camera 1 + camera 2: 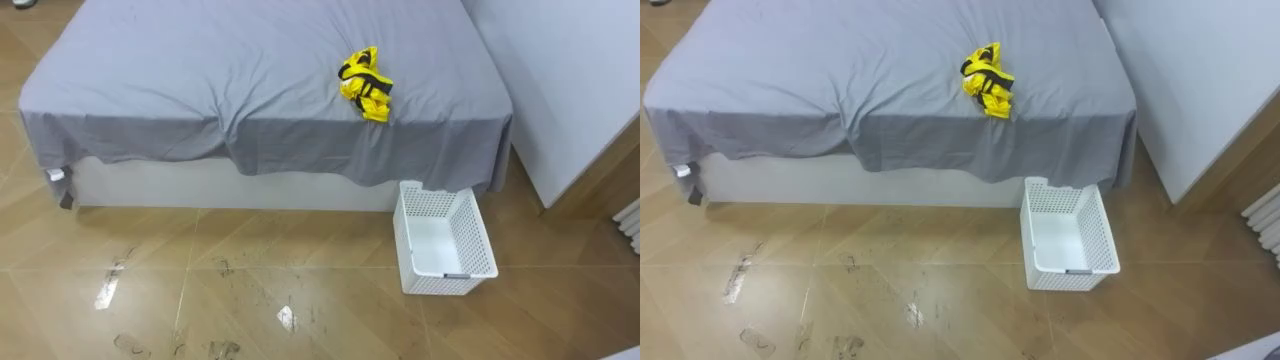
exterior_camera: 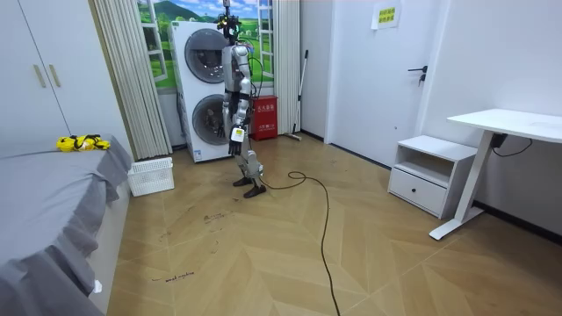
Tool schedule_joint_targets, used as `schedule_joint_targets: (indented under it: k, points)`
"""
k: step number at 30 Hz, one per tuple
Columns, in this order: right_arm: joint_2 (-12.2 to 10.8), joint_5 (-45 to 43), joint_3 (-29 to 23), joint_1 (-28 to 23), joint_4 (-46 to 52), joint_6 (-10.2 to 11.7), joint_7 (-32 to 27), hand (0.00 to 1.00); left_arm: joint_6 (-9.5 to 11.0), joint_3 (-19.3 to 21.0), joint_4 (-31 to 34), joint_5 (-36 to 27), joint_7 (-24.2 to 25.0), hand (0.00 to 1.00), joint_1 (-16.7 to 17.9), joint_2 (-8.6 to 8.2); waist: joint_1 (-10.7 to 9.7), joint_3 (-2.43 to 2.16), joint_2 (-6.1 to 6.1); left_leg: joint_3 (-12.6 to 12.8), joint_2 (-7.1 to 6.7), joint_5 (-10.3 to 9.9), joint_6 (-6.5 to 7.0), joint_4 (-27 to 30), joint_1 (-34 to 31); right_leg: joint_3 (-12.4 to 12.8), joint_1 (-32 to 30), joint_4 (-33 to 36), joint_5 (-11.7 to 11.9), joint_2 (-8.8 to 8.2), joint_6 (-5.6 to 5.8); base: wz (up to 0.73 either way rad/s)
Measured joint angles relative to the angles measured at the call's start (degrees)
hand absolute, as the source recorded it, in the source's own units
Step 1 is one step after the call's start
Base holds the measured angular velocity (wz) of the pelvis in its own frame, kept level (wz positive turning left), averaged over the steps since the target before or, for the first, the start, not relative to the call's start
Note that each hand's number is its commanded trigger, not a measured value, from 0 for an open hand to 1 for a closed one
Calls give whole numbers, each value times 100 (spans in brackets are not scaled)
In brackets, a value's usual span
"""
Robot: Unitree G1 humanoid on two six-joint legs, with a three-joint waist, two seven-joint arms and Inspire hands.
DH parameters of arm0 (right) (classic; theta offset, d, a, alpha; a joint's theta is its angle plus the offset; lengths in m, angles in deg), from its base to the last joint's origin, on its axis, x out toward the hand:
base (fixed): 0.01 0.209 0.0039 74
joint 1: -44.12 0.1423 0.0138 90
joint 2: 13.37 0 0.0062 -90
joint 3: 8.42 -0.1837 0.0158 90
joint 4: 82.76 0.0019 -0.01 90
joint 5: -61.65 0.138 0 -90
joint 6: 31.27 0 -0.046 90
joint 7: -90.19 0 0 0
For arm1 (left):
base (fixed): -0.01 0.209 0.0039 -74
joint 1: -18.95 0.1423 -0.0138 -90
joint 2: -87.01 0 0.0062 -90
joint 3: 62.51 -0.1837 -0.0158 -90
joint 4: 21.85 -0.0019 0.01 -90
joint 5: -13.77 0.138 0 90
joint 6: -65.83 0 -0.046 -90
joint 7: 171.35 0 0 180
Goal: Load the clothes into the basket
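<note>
A yellow and black garment (image 1: 366, 84) lies crumpled on the grey bed (image 1: 200, 70), near its front edge and towards the right. On the wooden floor at the bed's front right corner stands a white perforated basket (image 1: 425, 203) with nothing in it. In the room view the garment (image 2: 82, 141) is on the bed at the room view's left, with the basket (image 2: 151, 178) beside the bed. I stand upright a couple of metres from the bed, in front of the stacked washing machines (image 2: 204, 92). My left hand (image 2: 236, 134) hangs at my side.
A white panel (image 1: 580, 80) rises right of the bed, with a pleated curtain at the far right edge. Scuffed wooden floor lies between me and the bed. A white desk (image 2: 509, 123) and a low cabinet (image 2: 426, 171) stand at the room view's right.
</note>
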Motion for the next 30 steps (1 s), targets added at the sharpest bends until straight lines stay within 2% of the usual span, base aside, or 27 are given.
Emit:
schedule_joint_targets:
  k: [9, 13, 20, 23, 25, 26, 27, 29, 30]
  points:
    - [-2, -129, -12, 7, -9, 7, -6, 0, 7, 11, -5, 8, -3, 0, 3, 10, 6, 10, 1, -4, 0, 0, 0, 1, 6, -8, 9, 0, 0, -2, 0, 0]
    - [-40, -126, -232, -27, -11, -2, 2, 0, 9, 131, -18, 3, -3, 0, 28, 12, -11, 13, 1, -29, -3, -1, 2, 2, 20, -43, 39, -3, 0, -12, 0, 3]
    - [-55, -161, -260, -58, -15, 8, 8, 0, 9, 271, -3, -176, -3, 0, 133, 11, -5, 18, -5, -16, 24, -45, 4, 57, 20, -5, 52, 2, -1, 8, 2, -1]
    - [-58, -56, -263, -63, -2, 7, 19, 0, 9, 300, 11, -291, -3, 0, 148, 8, 8, 14, 24, -2, 141, -230, -31, 425, -119, -18, 38, 72, -30, 65, -37, -1]
    - [-57, -71, -262, -55, -5, 9, 17, 0, 7, 391, 104, -397, -6, 0, 152, 10, 3, 12, 51, -3, 257, -539, -91, 1055, -388, -25, -29, 256, -176, 158, -113, -2]
    - [-57, -78, -275, -54, -7, 9, 24, 0, 8, 410, 110, -429, -6, 0, 154, 20, 10, 13, 59, 5, 302, -623, -114, 1249, -450, -25, -61, 331, -240, 189, -133, -5]
    - [-61, -86, -295, -52, -12, 13, 38, 0, 6, 512, 114, -452, -6, 0, 157, 27, 17, 14, 71, 25, 380, -748, -194, 1624, -605, -18, -101, 488, -355, 249, -179, 0]
    - [-61, -16, -315, -58, 2, 51, 51, 0, 3, 548, 130, -669, -6, 0, 168, 55, -12, 20, 40, 73, 427, -767, -237, 2226, -808, 3, -107, 627, -595, 236, -279, 13]
    - [-52, 29, -369, -82, -11, 74, 48, 0, 3, 551, 201, -720, -6, 0, 175, 53, -11, 38, 16, 159, 504, -734, -259, 2766, -1037, 29, -86, 726, -693, 221, -311, 24]
